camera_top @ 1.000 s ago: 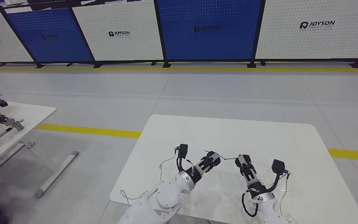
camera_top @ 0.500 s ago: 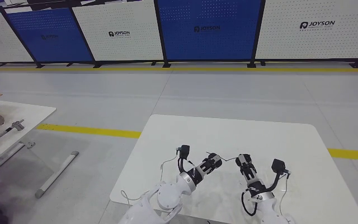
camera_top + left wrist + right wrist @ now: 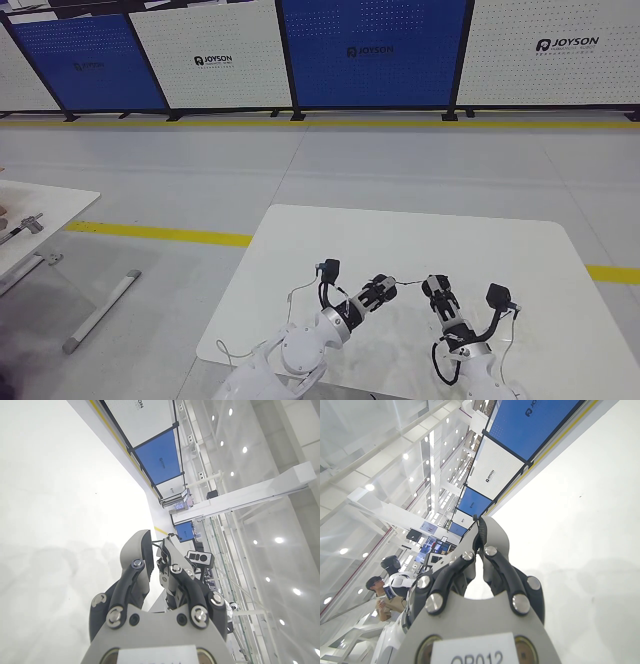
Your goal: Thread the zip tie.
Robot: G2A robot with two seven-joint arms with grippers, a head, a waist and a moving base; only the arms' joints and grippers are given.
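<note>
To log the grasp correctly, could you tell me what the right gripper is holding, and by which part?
The zip tie, pinched near one end between the right gripper's shut fingertips.

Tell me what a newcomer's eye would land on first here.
First, the left gripper and right gripper, nearly tip to tip at the near half of the white table, with a thin black zip tie strung between them. In the right wrist view, the right gripper is shut on the zip tie, whose end pokes out at its tip. Beyond the table, blue and white panels line the floor.
</note>
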